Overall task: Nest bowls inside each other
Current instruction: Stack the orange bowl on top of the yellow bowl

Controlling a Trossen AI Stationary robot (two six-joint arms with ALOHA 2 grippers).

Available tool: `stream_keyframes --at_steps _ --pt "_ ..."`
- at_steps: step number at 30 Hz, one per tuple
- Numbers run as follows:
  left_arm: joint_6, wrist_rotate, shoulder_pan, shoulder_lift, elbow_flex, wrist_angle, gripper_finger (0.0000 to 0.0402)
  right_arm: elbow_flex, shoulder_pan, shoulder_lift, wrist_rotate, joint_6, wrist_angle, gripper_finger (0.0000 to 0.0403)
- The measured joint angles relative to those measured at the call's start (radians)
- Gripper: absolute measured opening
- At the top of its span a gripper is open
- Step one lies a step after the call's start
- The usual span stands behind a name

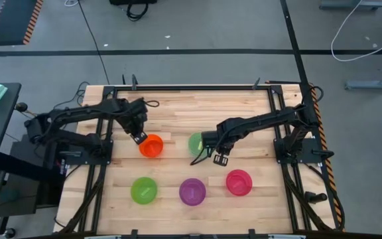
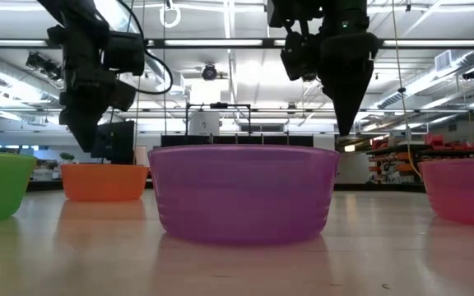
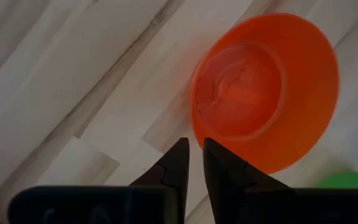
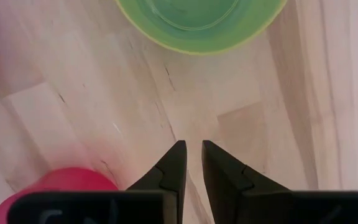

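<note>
High view: five smooth round plastic bowls are seen mouth-up on the pale planked wood counter (image 1: 257, 113). The left gripper (image 1: 138, 137), jaws pressed nearly together, is held beside the orange bowl (image 1: 151, 146); the right gripper (image 1: 219, 159), likewise, between a green bowl (image 1: 195, 142) and the pink-red bowl (image 1: 239, 182).

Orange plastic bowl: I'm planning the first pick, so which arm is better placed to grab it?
Left. The left gripper hangs at the small round orange plastic bowl's rim, fingers nearly closed and empty. The right gripper is farther off, beside the partly hidden green bowl.
</note>
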Motion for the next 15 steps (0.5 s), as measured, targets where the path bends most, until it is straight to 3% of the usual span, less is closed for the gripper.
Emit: stream_keyframes --at_steps 15 --pt "-0.037 0.002 -0.095 0.024 0.000 0.097 0.0085 0.000 0.006 0.000 0.021 0.002 0.027 0.0060"
